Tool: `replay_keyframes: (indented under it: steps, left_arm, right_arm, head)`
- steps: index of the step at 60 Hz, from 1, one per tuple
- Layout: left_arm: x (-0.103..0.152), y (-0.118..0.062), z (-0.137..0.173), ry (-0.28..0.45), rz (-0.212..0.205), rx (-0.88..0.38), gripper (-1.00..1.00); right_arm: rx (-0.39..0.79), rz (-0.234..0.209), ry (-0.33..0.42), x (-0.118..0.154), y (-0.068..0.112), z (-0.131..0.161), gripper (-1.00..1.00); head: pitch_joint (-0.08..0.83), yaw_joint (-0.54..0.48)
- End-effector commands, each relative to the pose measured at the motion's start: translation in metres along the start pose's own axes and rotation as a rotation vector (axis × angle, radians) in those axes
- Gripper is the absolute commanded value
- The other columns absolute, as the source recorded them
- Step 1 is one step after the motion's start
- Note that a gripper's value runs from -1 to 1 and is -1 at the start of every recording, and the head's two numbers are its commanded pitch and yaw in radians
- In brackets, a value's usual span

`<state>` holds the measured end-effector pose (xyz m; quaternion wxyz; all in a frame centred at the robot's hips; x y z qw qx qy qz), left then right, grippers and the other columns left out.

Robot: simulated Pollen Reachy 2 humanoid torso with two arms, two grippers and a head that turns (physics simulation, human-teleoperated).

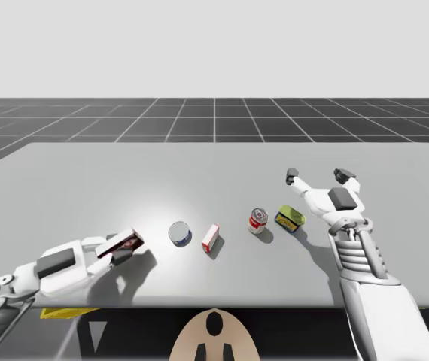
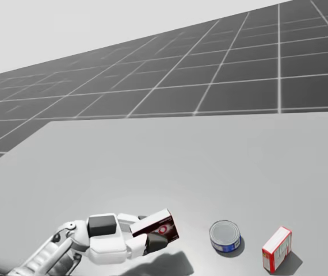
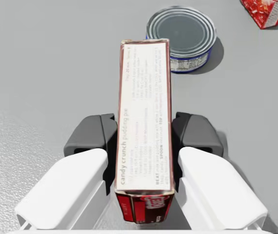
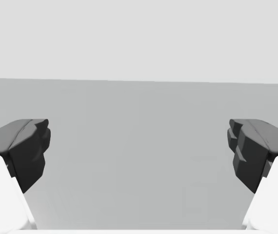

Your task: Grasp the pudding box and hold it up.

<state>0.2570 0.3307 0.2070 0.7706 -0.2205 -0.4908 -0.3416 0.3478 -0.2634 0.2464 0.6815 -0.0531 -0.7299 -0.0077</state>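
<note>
Both fingers (image 3: 96,136) of your left gripper (image 3: 144,135) pinch the box (image 3: 144,83) by its broad faces at the table's (image 1: 199,165) near left, beside the can (image 3: 183,36); judge it light, crushable card, so squeeze gently, while your right gripper (image 1: 316,176) gapes wide.

Glossy paper pudding box (image 3: 144,112), smooth matt table (image 3: 41,58)

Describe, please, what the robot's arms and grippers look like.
The left arm and right arm are smooth white shells with grey ribbed wrists and a dark grey rectangular panel on each hand. The left gripper and right gripper each have two broad white fingers tipped with blocky dark grey pads.
</note>
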Motion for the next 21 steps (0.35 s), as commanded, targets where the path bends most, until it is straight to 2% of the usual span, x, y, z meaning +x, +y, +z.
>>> replay_keyframes:
  steps: [1, 6, 12, 15, 21]
  left_arm:
    - [0.052, 0.002, 0.015, -0.091, -0.071, 0.067, 1.0]
    - [0.082, 0.002, 0.028, -0.152, -0.089, 0.117, 1.0]
    - [0.113, 0.0, 0.04, -0.205, -0.091, 0.183, 1.0]
    - [0.123, -0.001, 0.044, -0.226, -0.096, 0.202, 1.0]
    - [0.154, -0.007, 0.058, -0.32, -0.107, 0.251, 1.0]
  right_arm:
    - [-0.004, 0.012, -0.004, -0.001, -0.002, 0.0, -1.0]
    - [0.004, 0.005, 0.009, -0.001, -0.004, 0.0, -1.0]
    - [0.013, 0.002, 0.011, 0.0, -0.004, 0.001, -1.0]
    - [0.02, 0.0, 0.013, 0.0, -0.005, 0.001, -1.0]
    - [0.028, 0.0, 0.013, -0.001, -0.005, 0.001, -1.0]
  head:
    - [0.373, 0.41]
    - [0.364, 0.41]
    - [0.356, 0.4]
    - [0.354, 0.4]
    - [0.35, 0.4]
